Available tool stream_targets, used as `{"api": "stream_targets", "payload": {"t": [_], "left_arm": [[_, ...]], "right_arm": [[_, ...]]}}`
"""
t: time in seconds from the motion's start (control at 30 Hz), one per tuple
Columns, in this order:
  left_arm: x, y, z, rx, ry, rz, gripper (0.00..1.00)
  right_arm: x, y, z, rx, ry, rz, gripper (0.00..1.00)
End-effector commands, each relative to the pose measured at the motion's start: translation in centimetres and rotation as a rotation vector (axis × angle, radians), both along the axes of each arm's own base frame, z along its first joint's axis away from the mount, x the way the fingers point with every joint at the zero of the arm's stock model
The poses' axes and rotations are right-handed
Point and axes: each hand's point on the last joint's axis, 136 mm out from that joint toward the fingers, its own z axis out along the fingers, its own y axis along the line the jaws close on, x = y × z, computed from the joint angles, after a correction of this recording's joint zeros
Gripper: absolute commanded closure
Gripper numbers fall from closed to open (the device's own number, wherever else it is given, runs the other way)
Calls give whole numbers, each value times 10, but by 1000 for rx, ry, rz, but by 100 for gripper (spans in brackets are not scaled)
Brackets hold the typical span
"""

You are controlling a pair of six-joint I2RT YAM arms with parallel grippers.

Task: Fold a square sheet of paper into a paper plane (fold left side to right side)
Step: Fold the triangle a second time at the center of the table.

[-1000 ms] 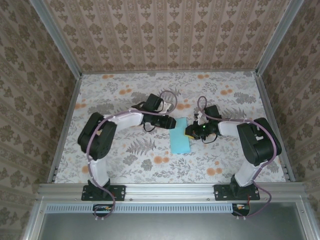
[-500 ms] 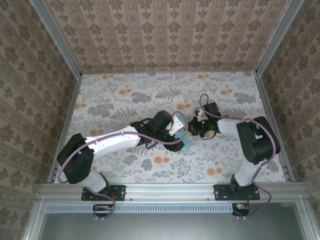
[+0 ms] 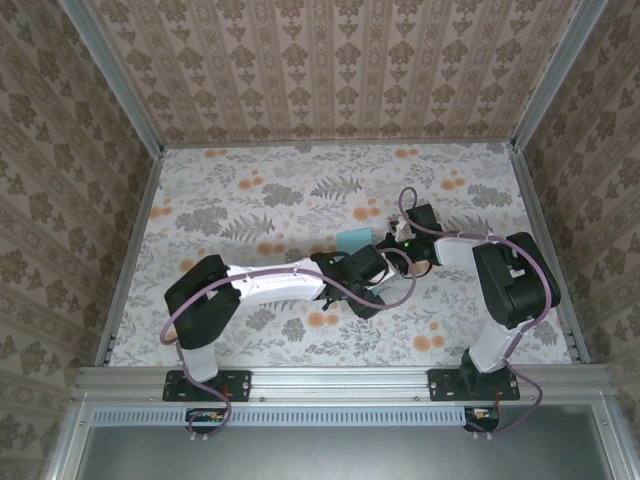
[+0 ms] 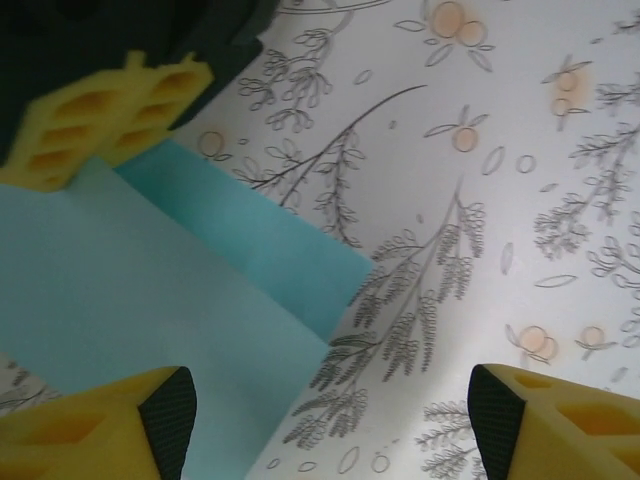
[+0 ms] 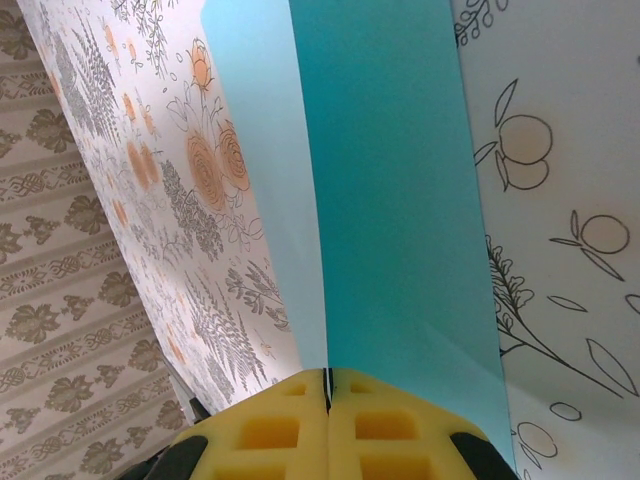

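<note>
Early stage, imo: square sheet of paper (image 4: 150, 290) lies doubled on desk (image 4: 480, 200) centre, no nose/wing folds yet; left claw (image 4: 330, 410) apart above it, right claw (image 5: 327, 400) pads together, pinning its edge.

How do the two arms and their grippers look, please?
The left arm and right arm each have white links, bulky black joints and a loose mauve cable running along them. The left gripper and right gripper carry yellow pads with square hollows and black edges.
</note>
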Motion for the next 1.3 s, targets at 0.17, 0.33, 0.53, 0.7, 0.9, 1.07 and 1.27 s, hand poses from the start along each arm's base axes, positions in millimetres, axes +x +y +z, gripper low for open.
{"api": "stream_targets", "payload": {"t": [0.17, 0.33, 0.53, 0.7, 0.9, 1.07, 1.27], "left_arm": [[21, -4, 3, 60, -104, 54, 36], [22, -5, 5, 57, -108, 53, 67], [20, -4, 13, -8, -68, 59, 94], [18, -3, 16, -90, 26, 74, 100], [13, -4, 20, -212, 181, 77, 100], [12, -5, 20, -304, 301, 91, 100], [20, 0, 18, -379, 397, 141, 100]], "right_arm": [[-1, -1, -5, -14, 42, 4, 100], [-3, -3, -7, -41, 44, 15, 100], [-4, -6, -9, -70, 37, 33, 99], [-1, -5, -4, -75, 6, 48, 96], [17, -13, 30, -97, -154, 15, 74], [18, -35, 62, -191, -296, -47, 51], [-18, -52, 60, -265, -300, -42, 52]]}}
